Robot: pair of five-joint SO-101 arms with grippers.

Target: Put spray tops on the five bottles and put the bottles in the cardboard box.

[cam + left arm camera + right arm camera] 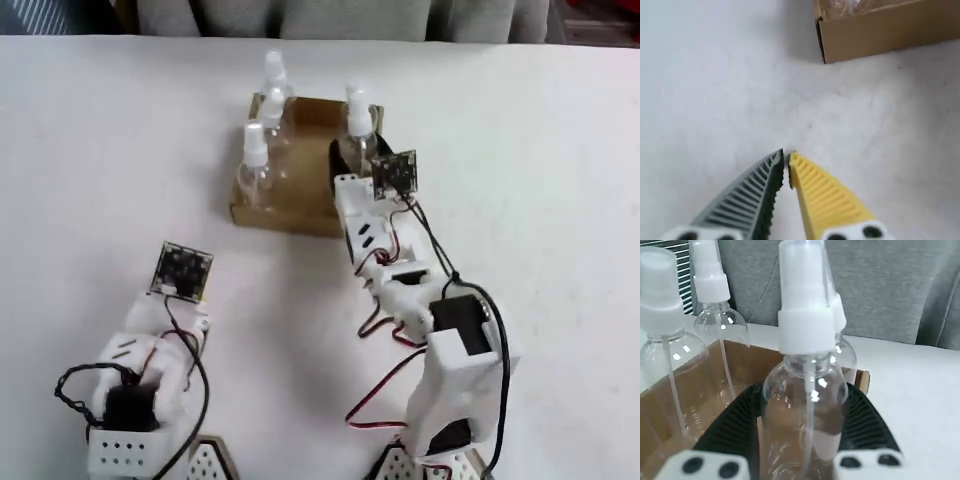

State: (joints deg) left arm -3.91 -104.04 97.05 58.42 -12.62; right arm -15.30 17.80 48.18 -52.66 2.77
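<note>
My right gripper is shut on a clear bottle with a white spray top, its black fingers on either side of the body. In the high view this bottle is upright at the right end of the cardboard box. Four other capped bottles are in the box: three along its left side, and one behind the held one. My left gripper is shut and empty just above the bare table, near the box's corner.
The left arm is folded back at the front left of the white table. The right arm, with loose red and black wires, stretches from the front right up to the box. Grey chair backs line the far edge.
</note>
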